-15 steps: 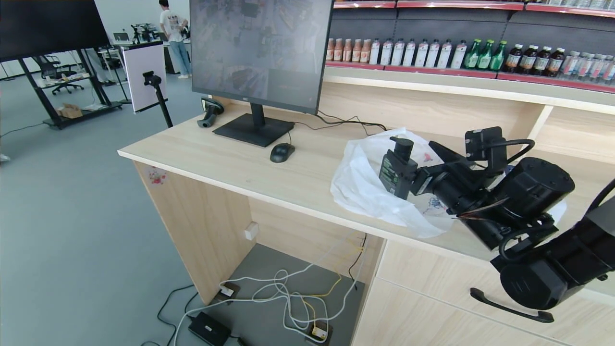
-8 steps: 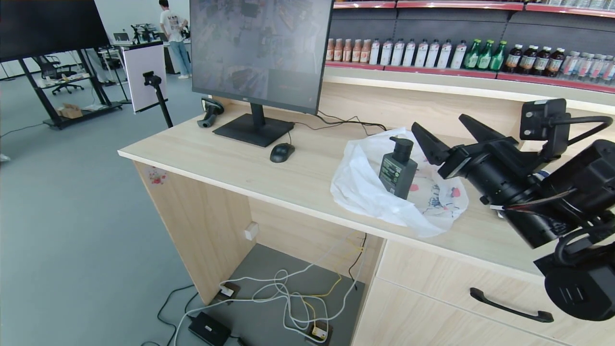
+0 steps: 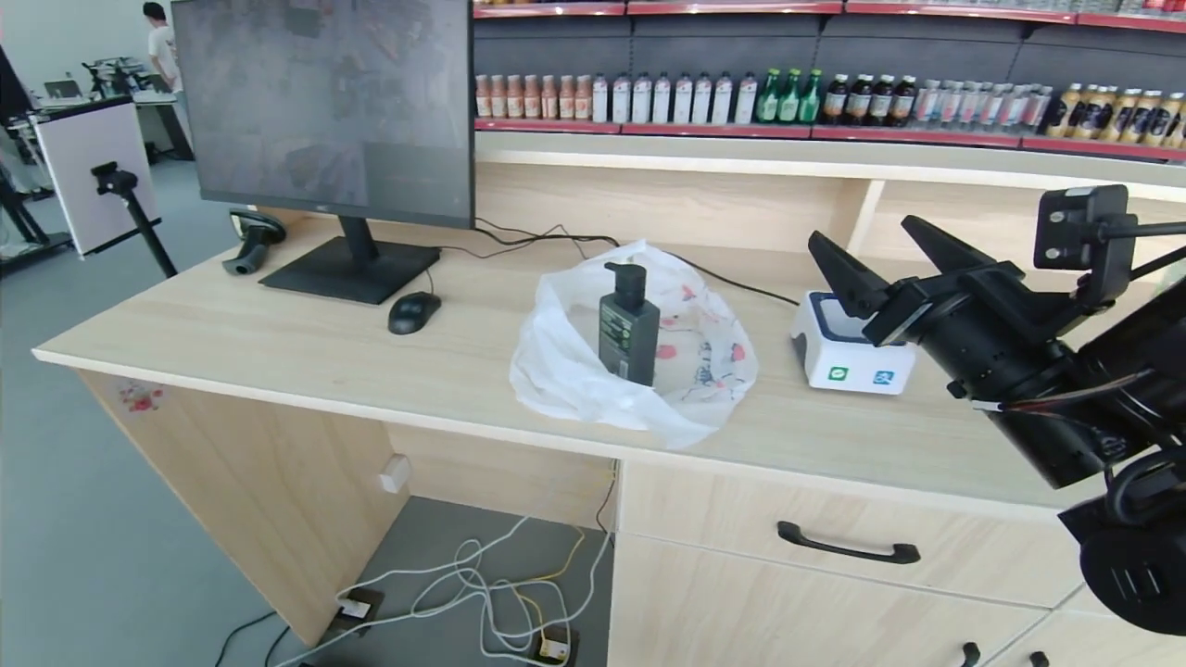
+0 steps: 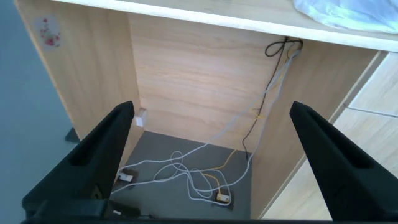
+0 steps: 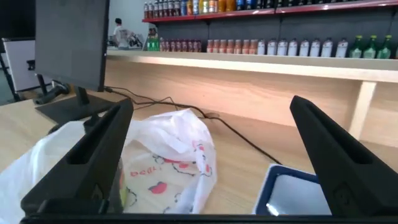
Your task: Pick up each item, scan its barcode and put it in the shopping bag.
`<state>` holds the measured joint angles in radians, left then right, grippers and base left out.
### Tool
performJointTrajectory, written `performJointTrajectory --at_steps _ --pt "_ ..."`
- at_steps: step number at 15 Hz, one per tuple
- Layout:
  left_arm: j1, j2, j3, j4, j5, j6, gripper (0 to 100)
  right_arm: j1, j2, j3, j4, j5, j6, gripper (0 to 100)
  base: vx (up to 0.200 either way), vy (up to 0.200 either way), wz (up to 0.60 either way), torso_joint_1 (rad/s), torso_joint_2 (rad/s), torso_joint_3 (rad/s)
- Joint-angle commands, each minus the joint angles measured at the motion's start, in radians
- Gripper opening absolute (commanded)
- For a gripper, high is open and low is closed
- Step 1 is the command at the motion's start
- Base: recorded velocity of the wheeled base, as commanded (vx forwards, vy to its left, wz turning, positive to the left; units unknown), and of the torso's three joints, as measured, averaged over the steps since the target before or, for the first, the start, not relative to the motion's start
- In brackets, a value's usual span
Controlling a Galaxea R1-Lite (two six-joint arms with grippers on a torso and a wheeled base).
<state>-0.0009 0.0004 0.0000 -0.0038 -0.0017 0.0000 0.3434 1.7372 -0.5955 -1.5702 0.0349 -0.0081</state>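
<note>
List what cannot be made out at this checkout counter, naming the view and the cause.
Dark pump bottle: any barcode is too small in the head view; the right wrist view has it mostly behind the right gripper.
White box scanner: head view, that gripper covers its top; right wrist view, cut by the edge.
White plastic shopping bag: left wrist view, cut by the edge.

Right claw point(image 3: 864, 232): fingers matt black plastic, faces smooth. Close by the fingers, scanner box point(image 3: 852, 366): white plastic shell, glossy. Farther out past the fingertips, shopping bag point(image 3: 565, 380): thin white plastic film, crinkled, faint sheen, slightly see-through. Pump bottle point(image 3: 629, 329) in the bag: dark plastic, satin finish. Counter point(image 3: 278, 343) under the claw: pale wood grain, matt, smooth. Drawer handle point(image 3: 848, 548) below: black, smooth.
</note>
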Motion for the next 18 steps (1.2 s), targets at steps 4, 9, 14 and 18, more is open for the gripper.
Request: performJointTrajectory --at_steps 4,9,14,18 --pt "-0.001 0.000 0.000 0.001 0.000 0.000 100 -0.004 -0.007 0.010 -0.001 0.000 -0.001 100 0.000 0.000 -0.60 0.006 0.00 0.002" --pt "-0.001 0.000 0.000 -0.001 0.002 -0.009 100 -0.003 -0.002 0.008 -0.001 -0.001 -0.010 100 0.000 -0.120 -0.12 -0.001 0.00 0.001" --pt "-0.001 0.000 0.000 -0.001 0.002 -0.012 100 -0.003 -0.008 0.029 -0.001 -0.001 -0.016 100 0.000 -0.200 0.00 0.005 0.00 0.001" --pt "-0.001 0.000 0.000 -0.001 0.002 -0.014 100 -0.003 -0.005 0.023 -0.001 -0.001 -0.023 100 0.000 -0.200 0.00 0.000 0.00 0.004"
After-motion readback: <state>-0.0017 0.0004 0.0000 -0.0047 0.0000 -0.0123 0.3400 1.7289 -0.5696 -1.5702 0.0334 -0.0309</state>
